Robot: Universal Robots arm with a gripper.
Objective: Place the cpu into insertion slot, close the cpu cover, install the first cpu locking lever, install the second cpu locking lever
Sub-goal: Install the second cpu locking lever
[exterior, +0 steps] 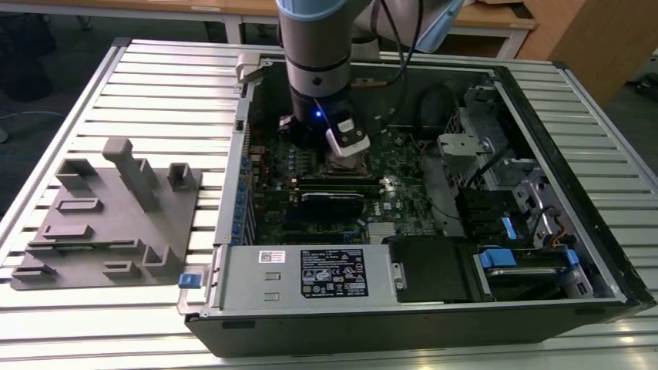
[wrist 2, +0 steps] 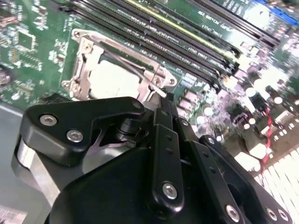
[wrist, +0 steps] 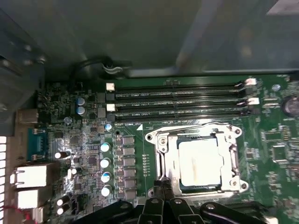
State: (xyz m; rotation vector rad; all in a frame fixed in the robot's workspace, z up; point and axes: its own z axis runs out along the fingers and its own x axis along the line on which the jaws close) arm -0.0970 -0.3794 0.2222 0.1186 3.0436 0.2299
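Cpu (wrist: 200, 163) seated in socket under shut cpu cover (wrist: 161, 148), just beside closed, empty pincer (wrist: 161, 187).

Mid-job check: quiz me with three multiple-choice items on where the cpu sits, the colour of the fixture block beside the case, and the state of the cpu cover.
1. Where is the cpu?
A. On a chair
B. Seated in the socket on the motherboard
C. On the floor

2. What colour is the fixture block at the exterior view's left?
A. Grey
B. Red
C. Yellow

3. How does the cpu cover stand?
A. Raised upright
B. Taken off
C. Down flat, framing the cpu

Answers:
1 B: both wrist views show its pale top inside the socket.
2 A: it is a uniform grey in the exterior view.
3 C: its shiny frame lies around the chip in the first wrist view.
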